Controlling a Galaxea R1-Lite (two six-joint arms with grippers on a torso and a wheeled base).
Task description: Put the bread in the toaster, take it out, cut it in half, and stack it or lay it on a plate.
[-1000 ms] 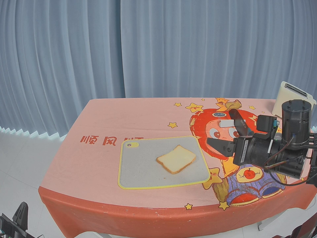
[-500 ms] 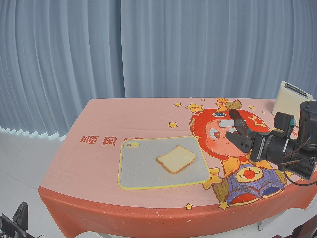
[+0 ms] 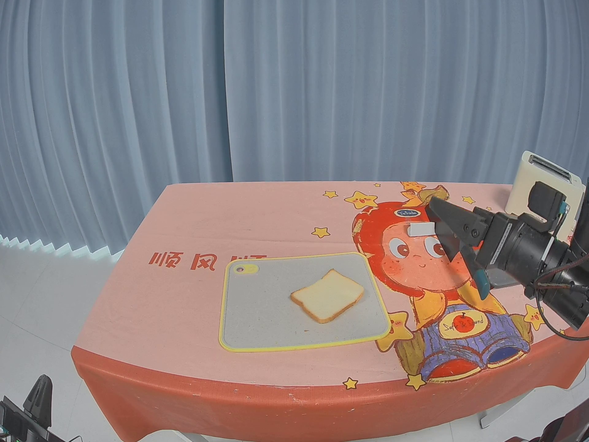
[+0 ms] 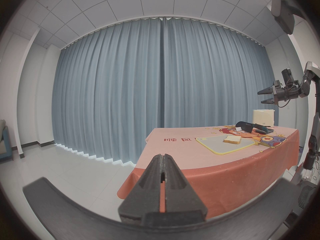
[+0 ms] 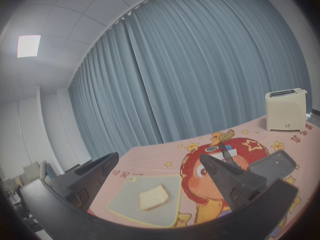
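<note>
From where I stand, the pale square slice of bread (image 3: 327, 295) lies flat on a grey cutting board with a yellow rim (image 3: 264, 308), by the middle of the near edge of the pink cartoon-print desk (image 3: 202, 222). The cream boxy toaster (image 3: 543, 185) sits at the far right corner, well apart from it. The right gripper (image 5: 158, 156) hangs above the right side of the desk with its fingers spread wide and empty. The left gripper (image 4: 161, 157) is low, off the desk's left, fingers pressed together. That slice looks light, soft and easy to crush. I'd pinch it gently across opposite crusts, the firmest part, after tipping one edge up from the board.
</note>
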